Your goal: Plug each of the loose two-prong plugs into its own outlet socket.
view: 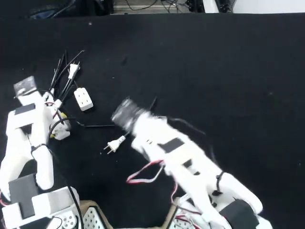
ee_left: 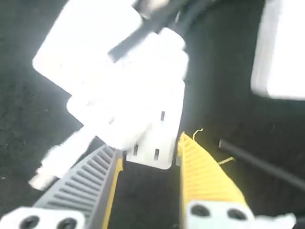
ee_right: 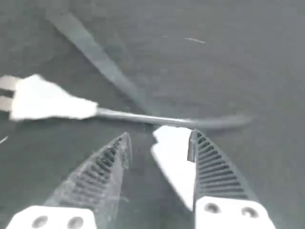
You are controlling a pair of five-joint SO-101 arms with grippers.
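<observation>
- High view: on the black table (view: 228,71), one loose plug (view: 114,144) lies flat on the cloth. It is just beside the right gripper (view: 125,114) and plugged into nothing.
- An empty socket block (view: 83,98) sits apart from it, slots up and nothing in them. A second plug (view: 73,70) lies further back among a tangle of black cords, also unplugged.
- The left gripper (view: 59,128) sits low at the table's left side, near those cords.
- Left wrist view: the left gripper is clamped on another socket block (ee_left: 157,133), with the grey finger on one side and the yellow finger on the other.
- A white plug (ee_left: 128,95) with a black cord (ee_left: 143,28) seems to be seated in that block. I'd count that pair as done, though I can't see how deep it sits.
- Right wrist view: the right gripper (ee_right: 159,143) has its fingers apart and holds nothing. The loose plug (ee_right: 45,102) lies off to one side, and its cord (ee_right: 143,118) runs across just past the fingertips.
- As I judge it, at least two plugs are left to pick up and push home.
</observation>
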